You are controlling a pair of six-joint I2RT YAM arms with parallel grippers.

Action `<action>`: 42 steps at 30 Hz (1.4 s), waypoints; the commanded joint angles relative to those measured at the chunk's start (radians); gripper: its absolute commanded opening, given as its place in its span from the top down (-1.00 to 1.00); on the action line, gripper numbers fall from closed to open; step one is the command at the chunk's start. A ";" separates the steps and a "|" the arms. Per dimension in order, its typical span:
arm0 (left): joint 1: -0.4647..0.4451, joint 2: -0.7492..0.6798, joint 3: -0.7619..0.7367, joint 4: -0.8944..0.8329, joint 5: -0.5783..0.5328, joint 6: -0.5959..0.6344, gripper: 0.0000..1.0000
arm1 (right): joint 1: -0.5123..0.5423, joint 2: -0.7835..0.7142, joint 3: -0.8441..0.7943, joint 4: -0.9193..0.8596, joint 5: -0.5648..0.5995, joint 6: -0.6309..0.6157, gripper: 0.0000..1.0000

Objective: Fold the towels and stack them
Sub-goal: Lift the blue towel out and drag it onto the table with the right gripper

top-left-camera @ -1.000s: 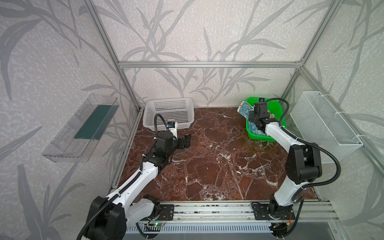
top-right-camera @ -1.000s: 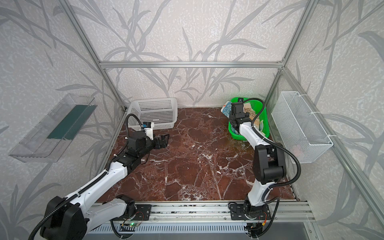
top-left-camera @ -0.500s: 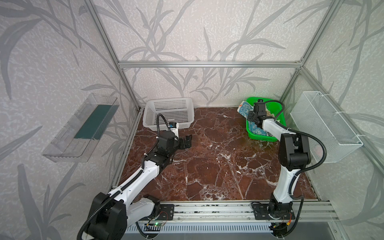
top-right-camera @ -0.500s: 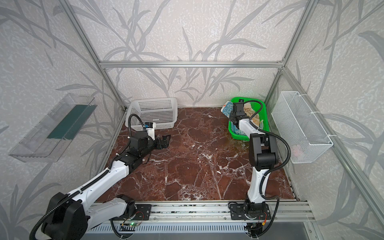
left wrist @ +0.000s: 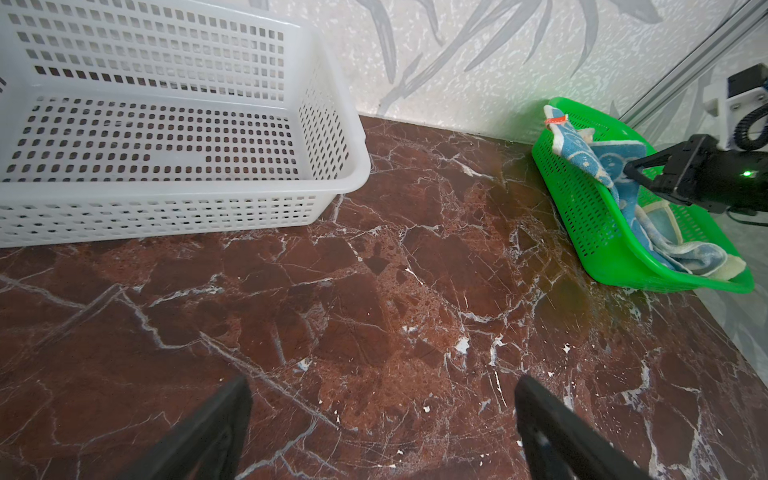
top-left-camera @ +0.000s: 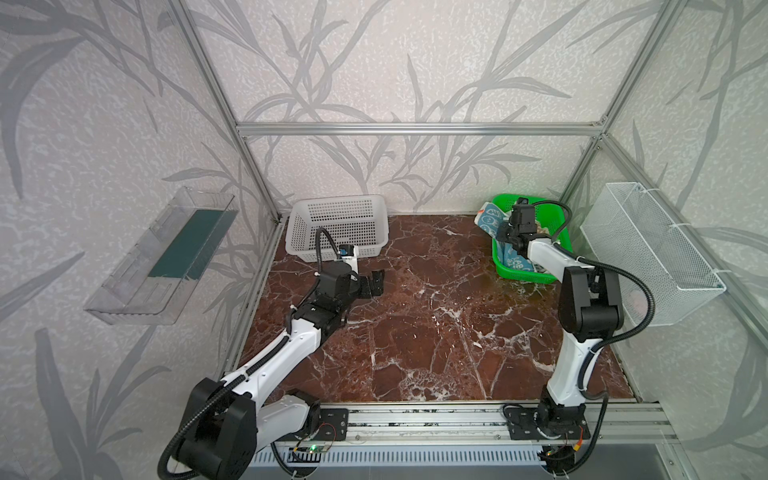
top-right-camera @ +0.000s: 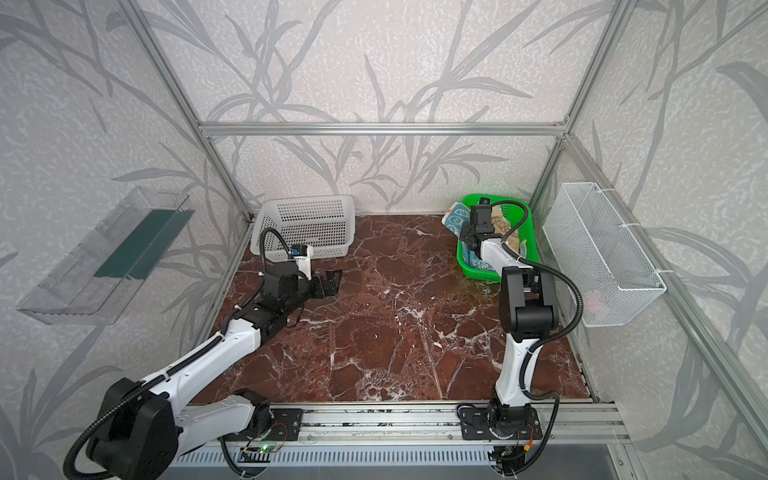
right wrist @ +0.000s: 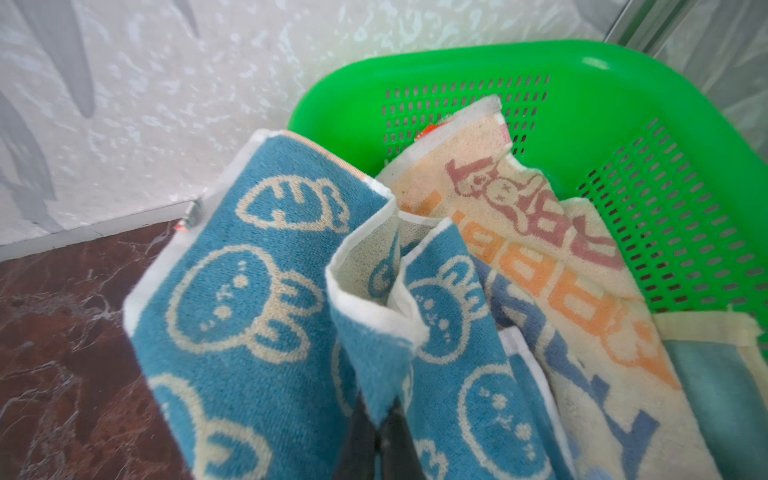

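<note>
Handling: we judge all 3 towels soft, light terry, w/o any stiffness. They will sag, and a lifted one can drag its neighbour up.
Where to hold: for lifting, a raised fold is enough. For folding we think corners or a hem are better, bc a mid pinch lets both sides hang.
Right gripper: jaws closed tight on a raised fold of the blue towel, near its white hem.
Left gripper: jaws wide apart, nothing between them. It hovers over the table, near the white basket.
Place: all towels are in the green basket, at the far right corner. The blue towel lies crumpled on top and one end hangs over the rim.
Look, blue towel: blue w/ cream rabbit faces, white hem, small red tag at one corner.
Look, striped towel: cream w/ red-brown, orange and blue lettering, beside and partly under the blue one.
Look, teal towel: plain teal, pale yellow edge, mostly hidden.
Risk: we think the striped towel may come along, as the cloths touch.
</note>
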 commanded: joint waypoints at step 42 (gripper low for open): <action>-0.065 0.072 0.077 -0.004 -0.022 0.012 -0.95 | 0.424 -0.354 -0.112 -0.158 -0.405 -0.253 1.00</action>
